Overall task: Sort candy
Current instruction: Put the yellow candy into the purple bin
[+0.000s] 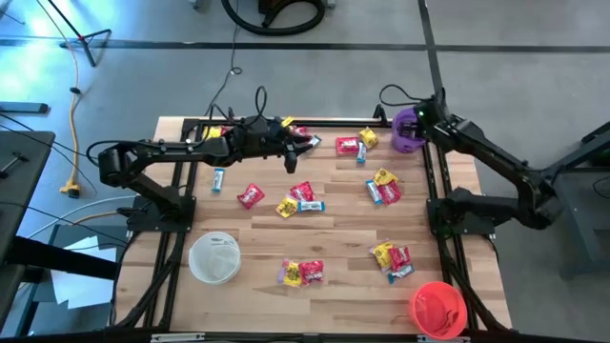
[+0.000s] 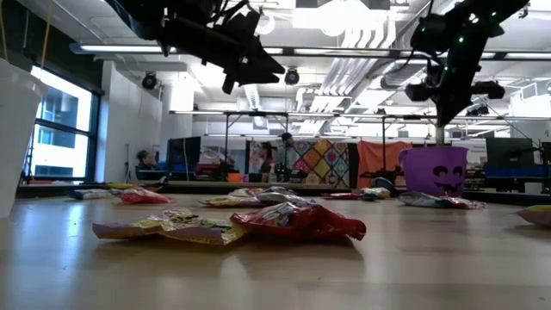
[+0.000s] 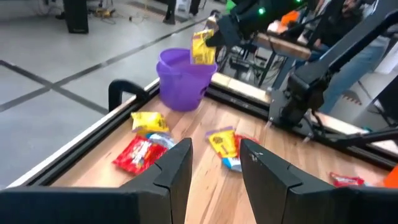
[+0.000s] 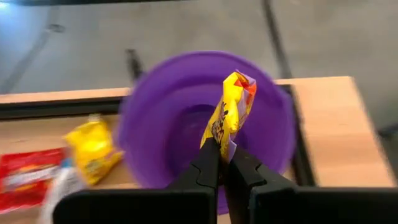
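Candy (image 1: 300, 199) lies scattered in small clusters over the wooden table (image 1: 334, 243); red, yellow and light blue wrappers are mixed in some clusters.

Left to right in the high view: the left gripper (image 1: 307, 143) hangs above the far edge of the table near its middle; its jaws stand partly apart and hold nothing. The clear white bowl (image 1: 214, 257) sits near the front left; no candy can be made out in it. The purple bowl (image 1: 409, 130) stands at the far right corner; its contents are not visible. The right gripper (image 4: 225, 160) is directly over that bowl; its jaws are closed on 1 yellow candy (image 4: 230, 112), pinched at its lower end. The red bowl (image 1: 438, 308) sits at the front right corner; its contents cannot be determined.

Step in hand, as judged: deposit the yellow piece. Keep the gripper centred over the bowl mouth; lower before releasing; open fully so the wrapper drops inside the rim.
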